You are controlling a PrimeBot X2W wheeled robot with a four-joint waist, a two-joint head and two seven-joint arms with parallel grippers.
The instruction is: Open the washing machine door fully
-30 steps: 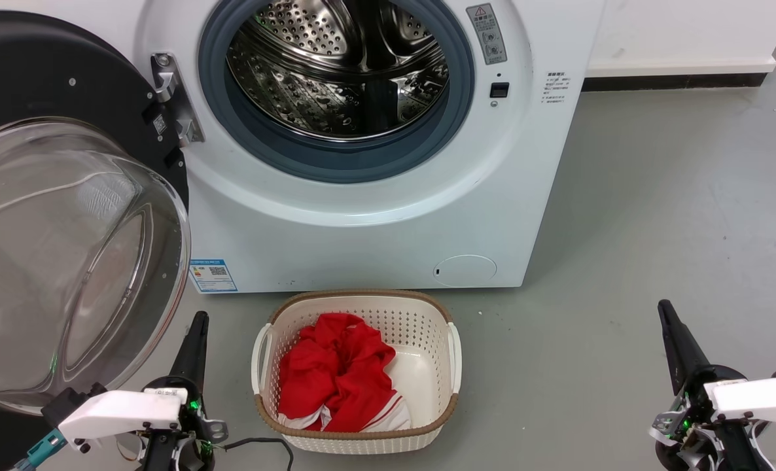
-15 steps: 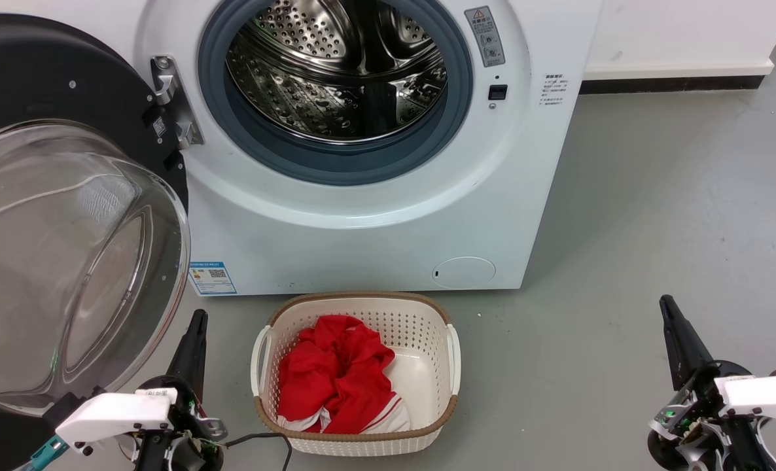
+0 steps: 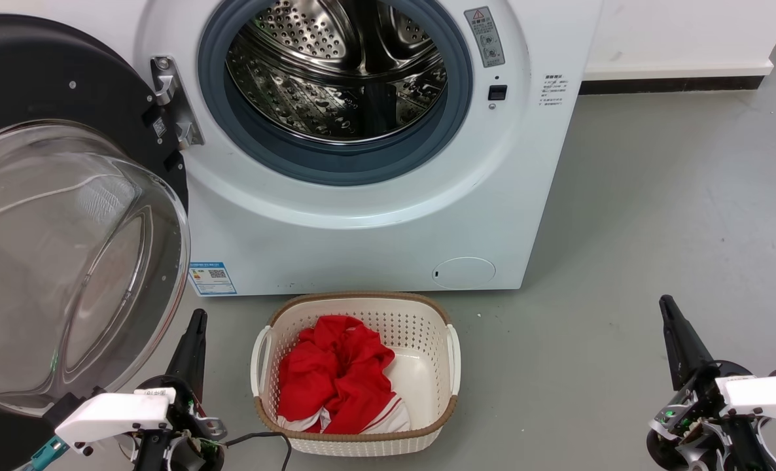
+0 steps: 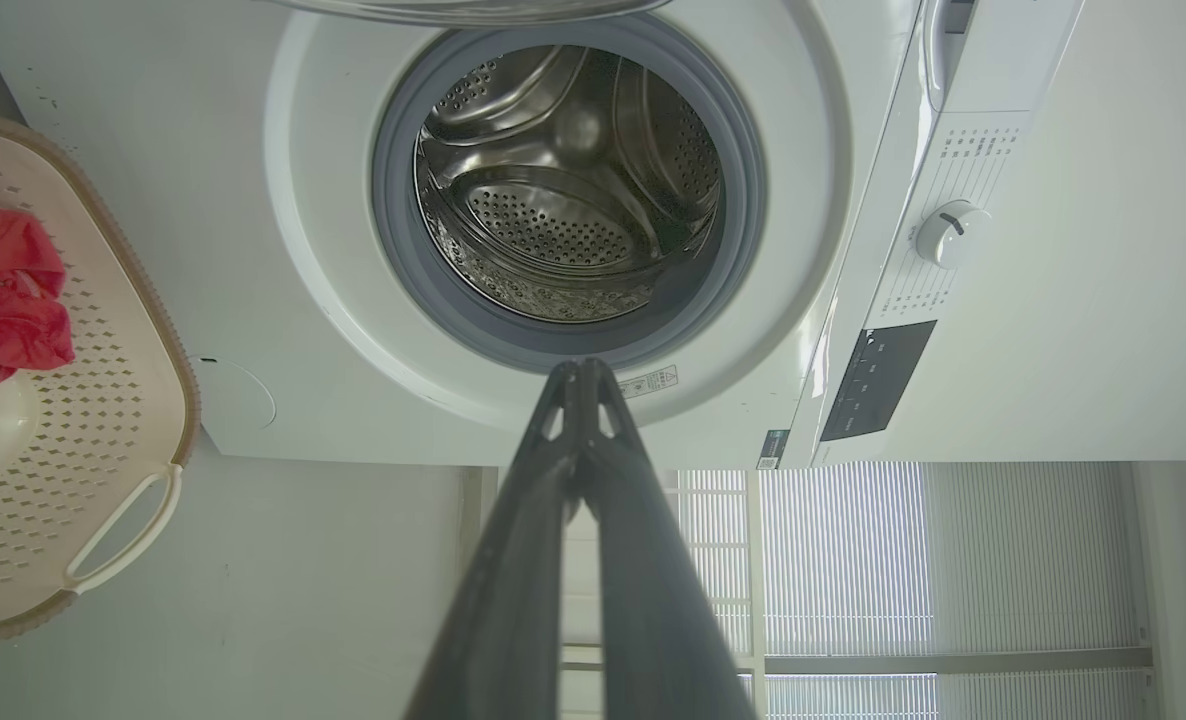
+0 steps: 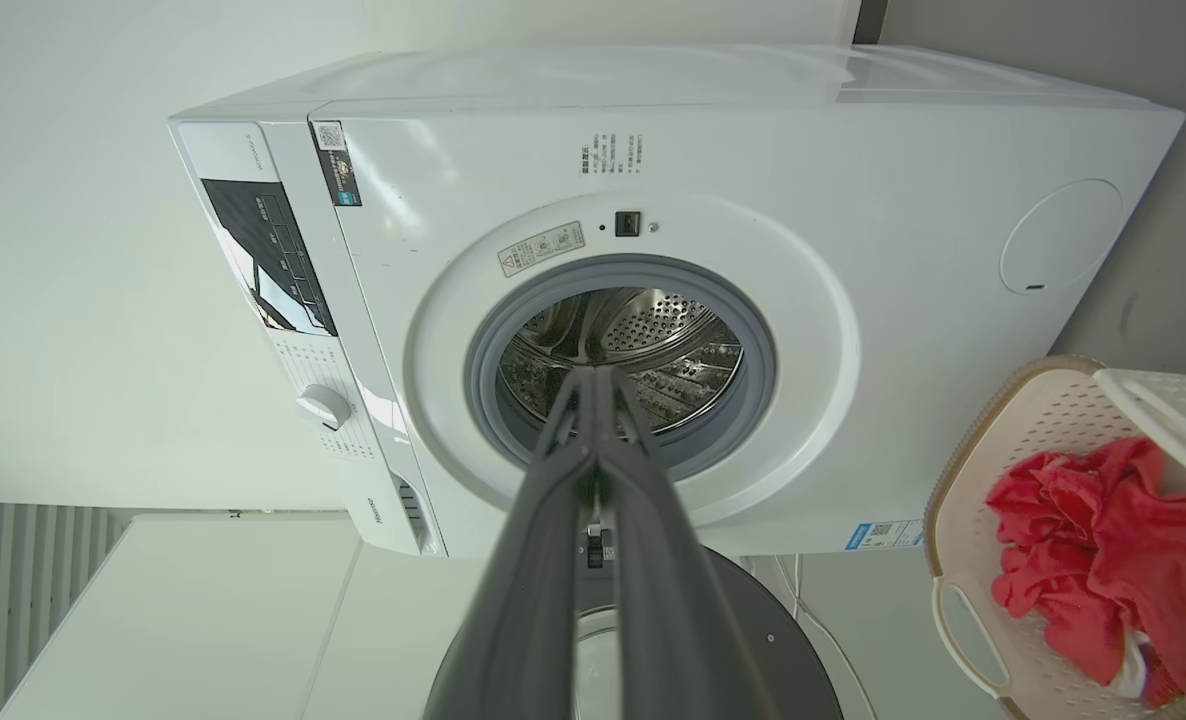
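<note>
The white washing machine [image 3: 362, 229] stands in front of me with its steel drum [image 3: 342, 72] exposed. The washing machine door [image 3: 48, 78], a black disc with a bulging glass bowl [image 3: 67, 261], is swung wide out to the left on its hinge [image 3: 169, 98]. Low at the left, my left gripper [image 3: 197, 317] is shut and empty, just right of the glass bowl without touching it. My right gripper [image 3: 667, 302] is shut and empty over bare floor at the lower right. The wrist views show each pair of fingers pressed together: left gripper [image 4: 581, 368], right gripper [image 5: 593, 375]. The black door [image 5: 783, 660] shows behind the right fingers.
A cream perforated basket [image 3: 427, 314] holding red cloth [image 3: 335, 373] sits on the grey floor right before the machine, between my two grippers. A dark cable [image 3: 264, 441] trails by the left arm. A white wall with a dark skirting [image 3: 676, 84] runs at the right.
The head camera shifted very slightly a second ago. The door, the basket and both grippers hold their places.
</note>
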